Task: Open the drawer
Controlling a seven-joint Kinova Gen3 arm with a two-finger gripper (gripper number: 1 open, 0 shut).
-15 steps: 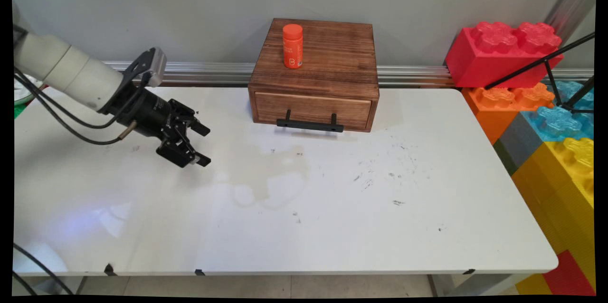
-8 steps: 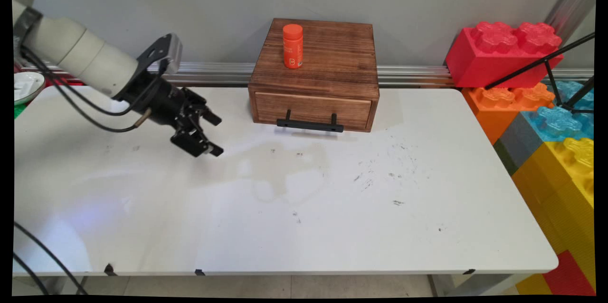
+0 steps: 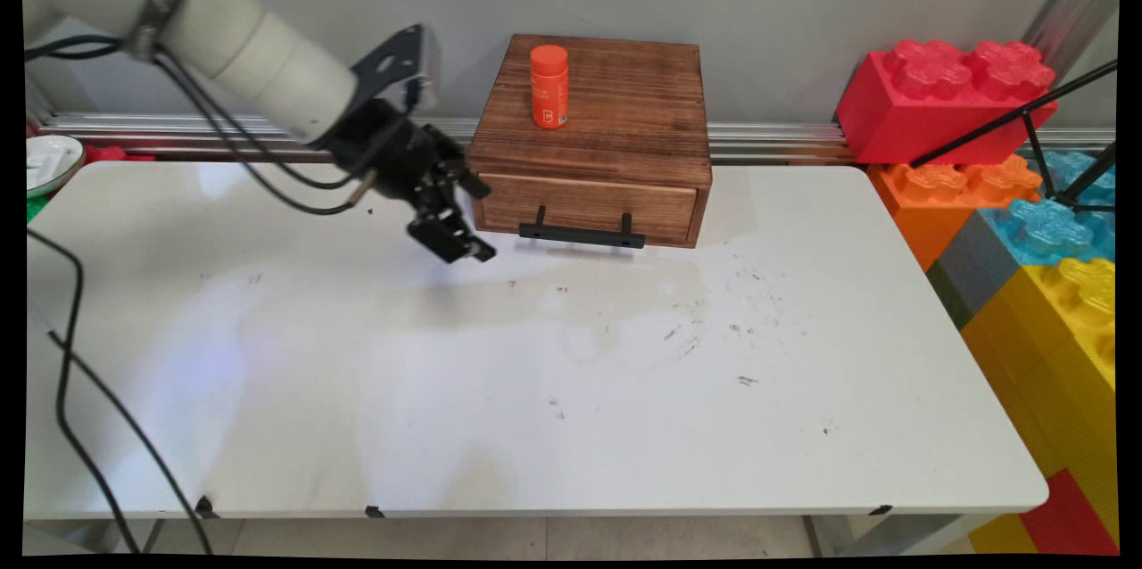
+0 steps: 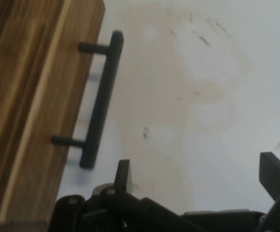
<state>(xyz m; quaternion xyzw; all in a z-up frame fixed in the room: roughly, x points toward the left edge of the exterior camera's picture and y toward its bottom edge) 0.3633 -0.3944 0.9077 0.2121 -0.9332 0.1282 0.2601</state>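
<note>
A brown wooden drawer box stands at the table's back edge with its drawer closed. Its black bar handle sticks out from the front. An orange bottle stands upright on the box's top, toward its left. My gripper hangs open and empty just left of the box's front left corner, above the table. In the hand view the handle lies up and left of the left fingertip, and the drawer front fills the left side. The right fingertip shows at the right edge.
Large toy building blocks, red, orange and yellow, are stacked beyond the table's right edge. A black tripod leg crosses them. A white dish sits off the far left corner. The white table bears scuffs and stains.
The arm has swung right and toward the wall, carrying the open gripper from the table's left part to just beside the drawer box's front left corner.
</note>
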